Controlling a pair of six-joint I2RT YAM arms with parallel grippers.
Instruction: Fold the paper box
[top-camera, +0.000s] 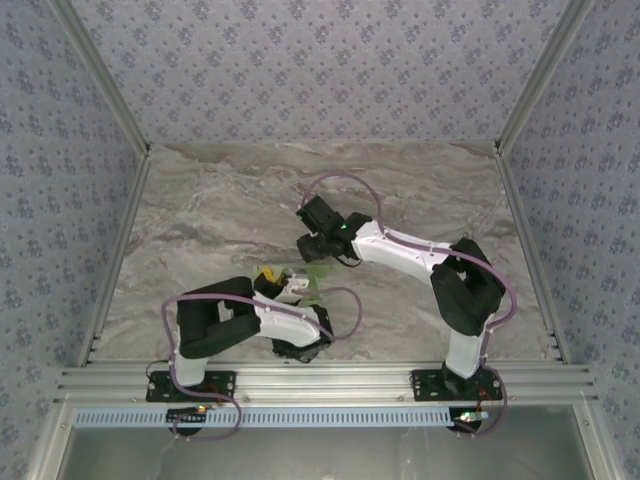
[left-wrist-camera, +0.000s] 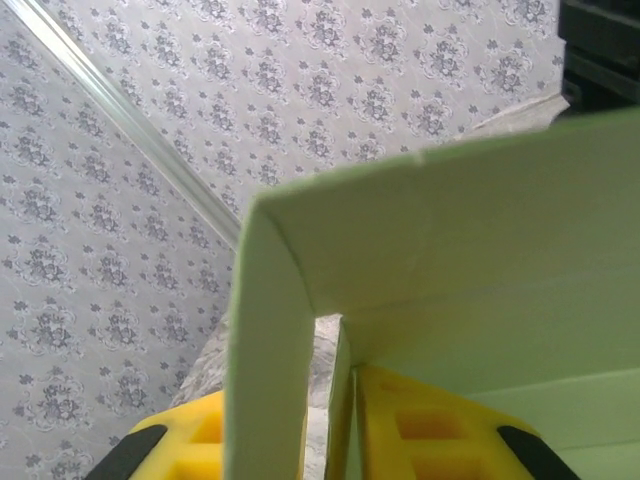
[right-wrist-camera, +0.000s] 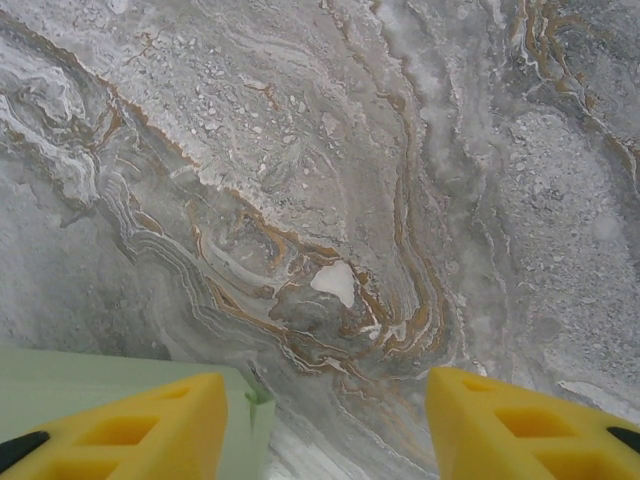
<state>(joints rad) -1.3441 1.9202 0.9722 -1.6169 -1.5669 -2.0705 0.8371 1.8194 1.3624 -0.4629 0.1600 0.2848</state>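
The paper box, pale lime-green card, sits partly folded at the table's near middle. In the left wrist view the paper box rises as a bent sheet right in front of the camera. Two of its walls stand between the yellow fingers, with a strip of marble showing between them. My left gripper is slightly open around those walls, and one thin wall leans on the right finger. My right gripper hangs open just above the marble with nothing between its fingers. A corner of the box lies beside its left finger.
The marble tabletop stretches free to the back and left. Patterned walls and metal frame rails close the table in. In the top view my right gripper is just behind the box and my left gripper at its left end.
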